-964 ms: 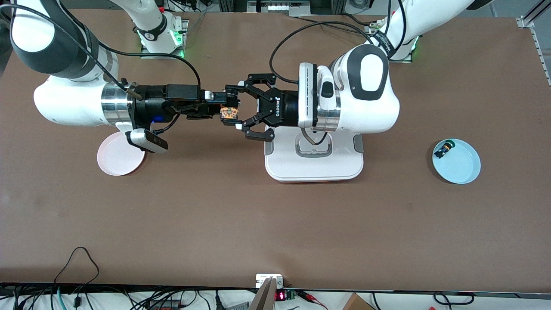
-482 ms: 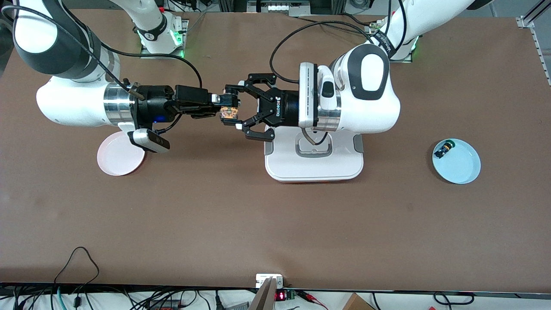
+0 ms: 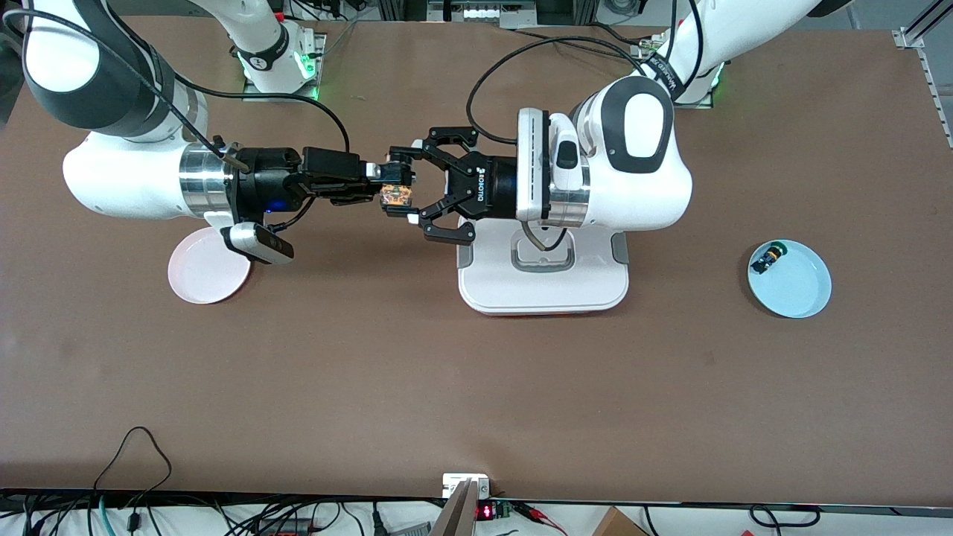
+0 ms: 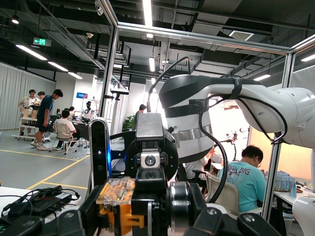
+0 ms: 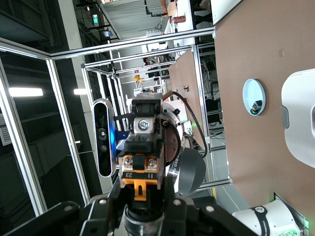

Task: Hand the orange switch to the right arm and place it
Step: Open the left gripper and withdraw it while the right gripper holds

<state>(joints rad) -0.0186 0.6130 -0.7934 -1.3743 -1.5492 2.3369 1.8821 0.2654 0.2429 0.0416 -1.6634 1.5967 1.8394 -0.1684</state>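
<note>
Right end effector (image 3: 376,182) of mine is reaching level across the middle of the counter (image 3: 476,387), and its tip is meeting the orange switch (image 3: 394,196) up in the air. I cannot tell whether it is already gripping the switch or only touching it. Under my left wrist, a pink plate (image 3: 195,283) is lying on the counter with nothing in it.

The switch is hanging between my two end effectors, above bare counter. My left end effector (image 3: 406,188) is pointing at the right one and is clamping the switch, with its linkages spread wide on both sides. In the right wrist view, the orange part (image 5: 140,184) is sitting just in front of the camera.

A white flat device (image 3: 543,286) is standing on the counter under my right wrist. Toward the right arm's end, a blue plate (image 3: 800,294) is holding another small switch (image 3: 767,258) near its rim.

I am judging that the pick-up is done and the handover is now happening. What is remaining is a sure grip by the right side, the release by the left, and the placing, probably on the pink plate.
</note>
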